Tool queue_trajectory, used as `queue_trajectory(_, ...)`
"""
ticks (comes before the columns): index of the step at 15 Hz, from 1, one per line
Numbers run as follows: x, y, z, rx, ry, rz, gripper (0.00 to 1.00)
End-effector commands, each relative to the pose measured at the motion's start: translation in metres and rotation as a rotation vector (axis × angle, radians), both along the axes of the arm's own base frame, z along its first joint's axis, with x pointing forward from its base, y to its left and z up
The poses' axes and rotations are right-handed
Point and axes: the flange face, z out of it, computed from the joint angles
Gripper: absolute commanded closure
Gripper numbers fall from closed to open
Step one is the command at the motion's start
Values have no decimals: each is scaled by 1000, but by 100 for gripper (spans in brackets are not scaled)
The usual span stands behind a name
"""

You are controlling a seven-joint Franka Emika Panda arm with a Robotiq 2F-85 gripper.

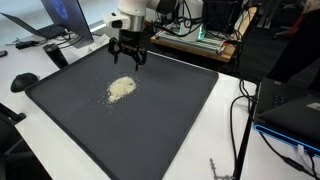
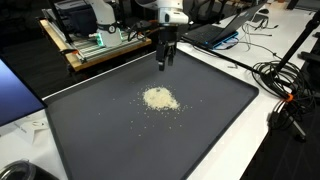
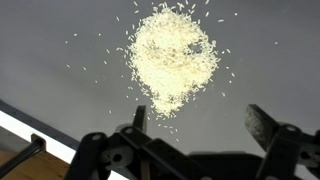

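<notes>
White tabletop (image 1: pixel 232 140) carries a large dark mat (image 1: pixel 165 125), which covers most of the work area in both exterior views.

**Position of the material.** A pile of pale grains (image 1: pixel 121 88) lies near the middle of the mat. In the wrist view the pile (image 3: pixel 172 58) shows a dense, rounded core, with loose grains scattered on the mat all round it.

**Tool state.** The gripper (image 1: pixel 128 60) hangs over the mat, between the pile and the mat's edge on the robot's side. Its jaws are spread wide and hold nothing. In the wrist view the two fingertips (image 3: pixel 140 116) stand well apart, with the pile's near tip and some loose grains partly between them.

**Handling properties (assessment).**
- The grains appear light, dry and loose, so the heap has no stiffness and will likely spread at any touch.
- A pinch would probably catch few grains. The practical contact zone is the foot of the heap, at mat level, pushed from one side.
- The mat looks matte, so the grains should slide on it rather than roll far.

**Limits of view.**
- The kind of grain cannot be confirmed.
- Scattered grains are barely visible in an exterior view (image 2: pixel 159 98).
- The fingertips' height above the mat cannot be told.
- The mat's near corner is cut off.
- Cables (image 2: pixel 285 90) beside the mat are tangled and hard to trace.
</notes>
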Motion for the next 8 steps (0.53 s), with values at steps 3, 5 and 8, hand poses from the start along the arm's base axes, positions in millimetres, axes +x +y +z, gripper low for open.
queue_trajectory(3,-10,41,12,-85,-60,-74,0)
queue_trajectory(5,-15,58,15,-144,-83,-98,0)
queue_trajectory(8,-20,86,20,-198,-60,-108,0)
